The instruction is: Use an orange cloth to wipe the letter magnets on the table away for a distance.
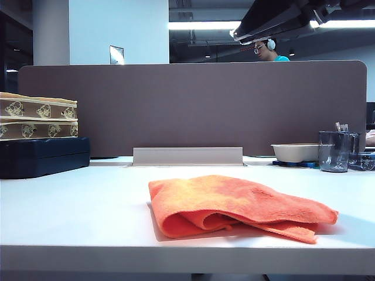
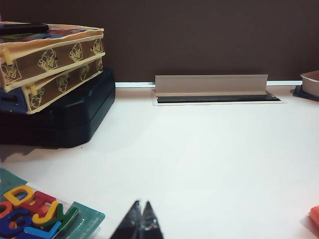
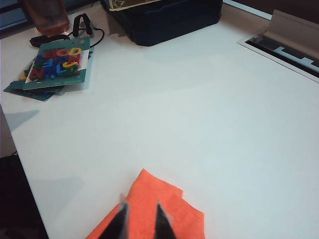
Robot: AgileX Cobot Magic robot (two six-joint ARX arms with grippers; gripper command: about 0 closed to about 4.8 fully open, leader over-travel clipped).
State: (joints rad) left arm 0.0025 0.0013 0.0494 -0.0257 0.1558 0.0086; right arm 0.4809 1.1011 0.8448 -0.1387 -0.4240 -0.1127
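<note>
The orange cloth (image 1: 234, 205) lies folded and rumpled on the white table (image 1: 70, 211), right of the middle. In the right wrist view one corner of the cloth (image 3: 149, 186) shows under my right gripper (image 3: 140, 205), whose fingers stand apart well above it with nothing held between them. The letter magnets (image 3: 55, 62) sit heaped on a green card far from the cloth, near the table's edge. My left gripper (image 2: 141, 204) is shut and empty, well above bare table, with the letter magnets (image 2: 30, 214) below it to one side. A dark arm part (image 1: 275, 20) hangs at the upper right of the exterior view.
Two patterned boxes on a dark case (image 1: 41, 155) stand at the back left. A grey cable flap (image 1: 187, 156) sits along the brown partition (image 1: 193, 105). A bowl (image 1: 296, 152) and a clear cup (image 1: 334, 151) are at the back right. A black cable (image 3: 82, 25) lies by the magnets.
</note>
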